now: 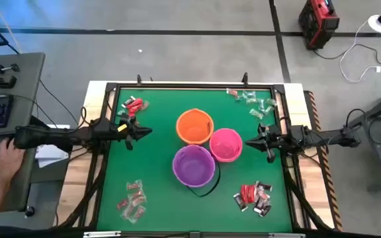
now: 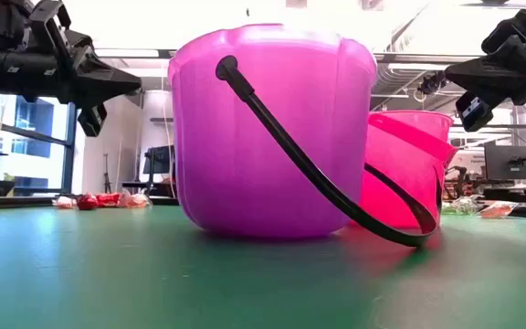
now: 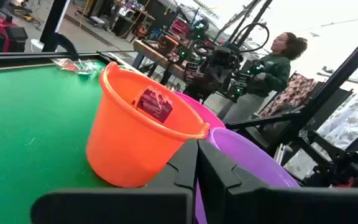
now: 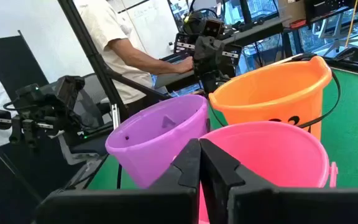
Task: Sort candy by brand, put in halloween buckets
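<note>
A green table [image 1: 164, 192] holds three small pails clustered at its middle: an orange bucket [image 1: 194, 126], a pink bucket [image 1: 225, 144] touching it, and a purple bucket [image 1: 193, 164] touching both, its thin black handle [image 1: 207, 190] flopped down onto the table. Taking the orange bucket as the landmark, four heaps of candy lie well apart from it near the table's corners: a bright red pile [image 1: 132, 105], a green-and-clear pile [image 1: 253, 101], a red-and-clear pile [image 1: 131, 200] and a mixed red and dark pile [image 1: 254, 196]. No candy lies inside the orange bucket. The left gripper [image 1: 137, 133] hangs above the table to one side of the orange bucket, its fingers pressed together and empty. The right gripper [image 1: 253, 141] hangs on the opposite side, just beside the pink bucket, fingers likewise together and empty. A person's hand [image 1: 8, 157] rests beyond the table's edge. All the sorting looks undone. The risks, as a judgement: the pails are light and packed tight, so an arm reaching across could nudge one and shift or tip the others; the fallen handle could snag a low finger; the small slippery wrappers could slip out or come up two at once; and the mixed heap invites dropping a brand into the wrong pail.
</note>
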